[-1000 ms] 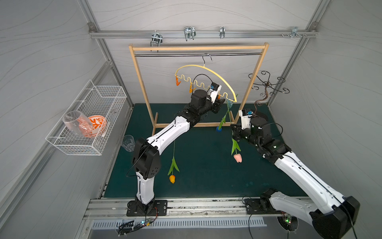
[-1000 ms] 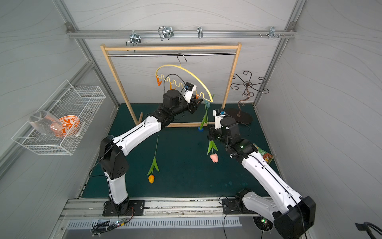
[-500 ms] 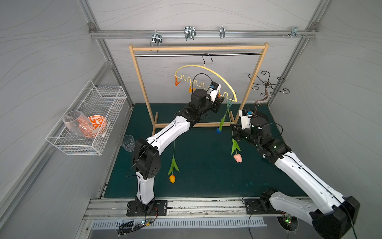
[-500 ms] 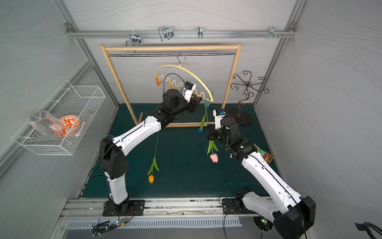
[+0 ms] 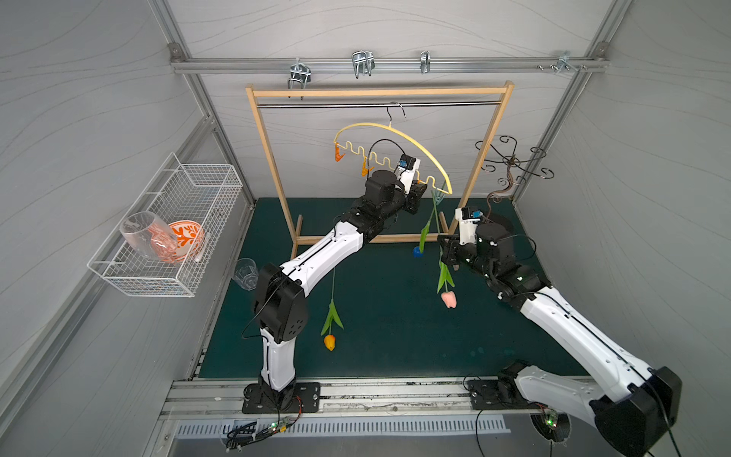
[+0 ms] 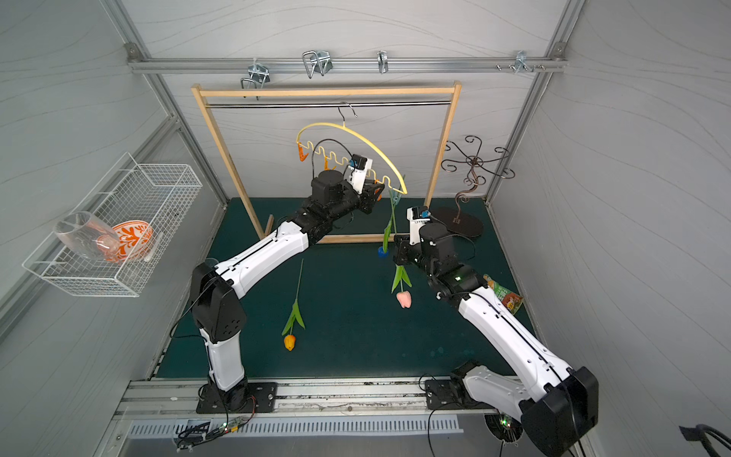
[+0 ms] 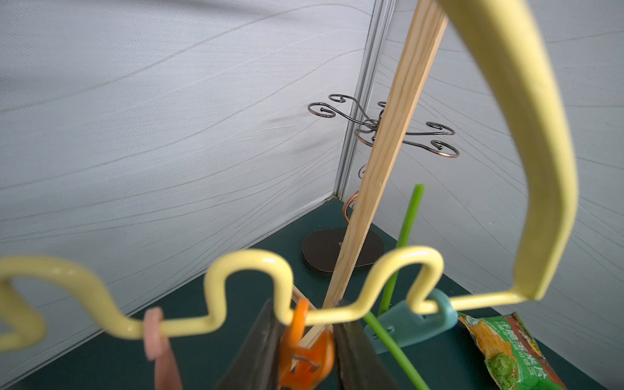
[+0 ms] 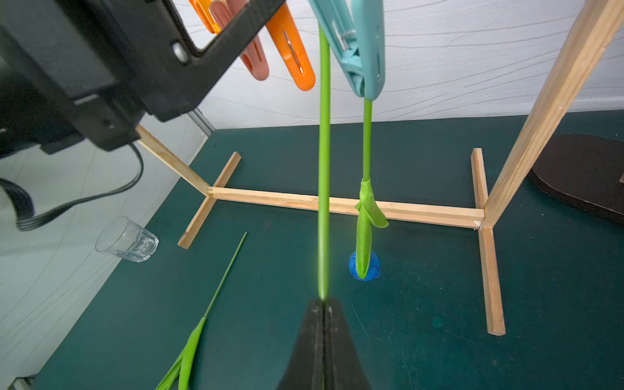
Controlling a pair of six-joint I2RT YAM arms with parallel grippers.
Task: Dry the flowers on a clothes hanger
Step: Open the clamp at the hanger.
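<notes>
A: Hanger [image 5: 395, 130]?
B: Hooked on the rack [image 5: 379, 93]. Blue tulip [image 5: 417, 251] hangs head-down from its teal pin [image 7: 415, 324].
A: Grippers?
B: Left gripper [image 7: 304, 324]: squeezing the orange pin [image 7: 310, 361]. Right gripper [image 8: 323, 304]: pinching the pink tulip [image 5: 448, 298] by its stem, head down.
A: Orange tulip [image 5: 329, 342]?
B: Flat on the mat [image 5: 395, 336], head toward the front edge.

- Pale grey, wavy-lined walls [image 5: 99, 99] enclosed 3 sides.
- A dark green mat [image 5: 395, 340] covered the floor.
- A wooden rack frame [image 5: 379, 93] stood at 12 o'clock, below a metal rail [image 5: 494, 65].
- A white wire basket [image 5: 205, 178] hung on the wall at 9 o'clock.
- A dark curly metal stand [image 5: 512, 161] stood at 2 o'clock.
</notes>
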